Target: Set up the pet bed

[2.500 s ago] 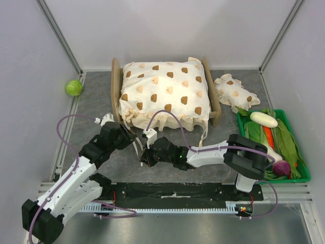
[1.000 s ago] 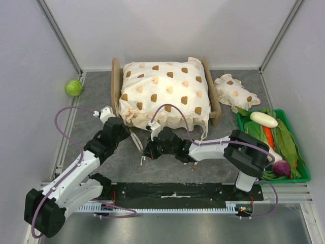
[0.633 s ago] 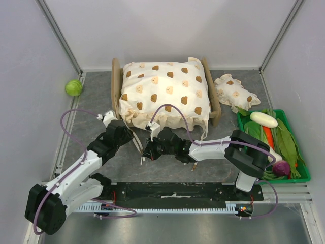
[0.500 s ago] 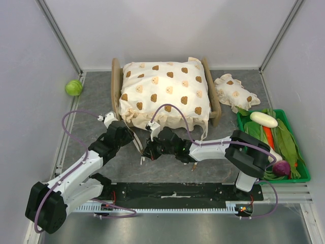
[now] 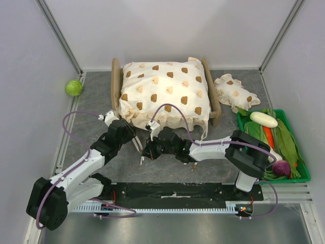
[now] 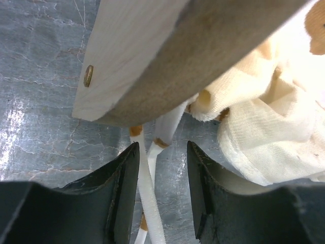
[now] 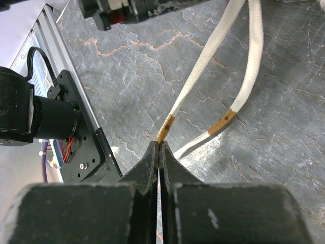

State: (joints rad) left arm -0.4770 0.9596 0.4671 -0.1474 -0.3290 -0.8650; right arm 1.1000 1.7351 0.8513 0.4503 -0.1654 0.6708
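Observation:
The pet bed (image 5: 115,86), a light-wood frame, stands at the back middle under a cream bear-print cushion (image 5: 165,91). My left gripper (image 5: 128,133) is at the bed's front left corner. In the left wrist view it is open (image 6: 162,152) below the wooden end board (image 6: 152,56), with two white cushion ties (image 6: 147,193) hanging loose between its fingers. My right gripper (image 5: 148,151) is held a little above the table in front of the bed, shut (image 7: 159,146) on the brown-tipped end of one tie (image 7: 203,76). A second tie (image 7: 249,86) lies beside it.
A small frilled bear-print pillow (image 5: 234,93) lies right of the bed. A green tray (image 5: 299,175) of vegetables stands at the right edge. A green ball (image 5: 73,87) rests by the left wall. The arms' mounting rail (image 5: 172,193) runs along the near edge.
My left gripper has closed slightly and edged toward the bed's front left corner. The right gripper has stayed in place, still shut on the tie.

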